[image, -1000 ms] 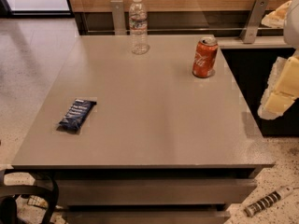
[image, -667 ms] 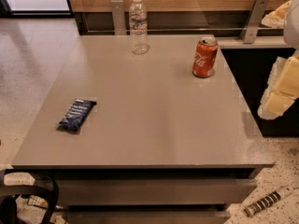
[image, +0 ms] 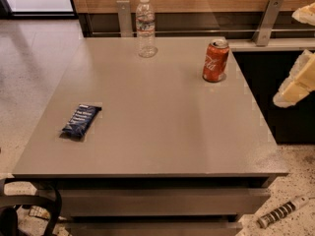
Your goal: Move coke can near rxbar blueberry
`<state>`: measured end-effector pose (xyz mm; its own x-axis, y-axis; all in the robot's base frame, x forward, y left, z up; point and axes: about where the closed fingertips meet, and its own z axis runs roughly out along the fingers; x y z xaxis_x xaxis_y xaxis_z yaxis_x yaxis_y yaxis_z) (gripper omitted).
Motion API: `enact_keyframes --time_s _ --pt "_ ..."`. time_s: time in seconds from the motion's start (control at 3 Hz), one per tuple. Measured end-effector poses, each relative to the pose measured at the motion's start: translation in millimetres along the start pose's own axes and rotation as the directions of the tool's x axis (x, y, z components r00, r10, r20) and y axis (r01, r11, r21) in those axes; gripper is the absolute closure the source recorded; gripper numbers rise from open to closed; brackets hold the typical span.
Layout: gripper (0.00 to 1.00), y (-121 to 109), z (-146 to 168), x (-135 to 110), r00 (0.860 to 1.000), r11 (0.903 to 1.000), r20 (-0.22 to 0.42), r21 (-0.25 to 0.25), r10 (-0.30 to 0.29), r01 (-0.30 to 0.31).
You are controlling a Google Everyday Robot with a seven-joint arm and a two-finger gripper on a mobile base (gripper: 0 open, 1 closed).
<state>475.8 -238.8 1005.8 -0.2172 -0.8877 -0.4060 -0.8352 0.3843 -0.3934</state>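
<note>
Currently — can [image: 215, 60] upright on table [image: 162, 132], untouched | bar [image: 80, 121] flat, well apart, front-left of can | bottle [image: 145, 27] left of can, farther back | gripper [image: 295, 82] right of can, off the table's edge, apart; open and empty | likely poised on can's side for a short reach.

The gripper [image: 295, 82] hangs beyond the right edge of the table [image: 162, 132], near the coke can [image: 215, 60]. Open tabletop runs from the can to the rxbar blueberry [image: 81, 121]. The water bottle [image: 145, 27] stands at the far edge, well apart.
</note>
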Motion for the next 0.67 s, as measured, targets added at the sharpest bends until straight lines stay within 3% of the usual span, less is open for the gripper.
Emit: enact_keyframes --time_s 0.33,0.67 --pt "0.0 -40.2 21.0 16.1 0.976 0.9911 0.193 0.069 0.099 -0.114" --pt "0.0 -77.7 38.7 14.7 0.91 0.9729 0.389 0.114 0.143 -0.201"
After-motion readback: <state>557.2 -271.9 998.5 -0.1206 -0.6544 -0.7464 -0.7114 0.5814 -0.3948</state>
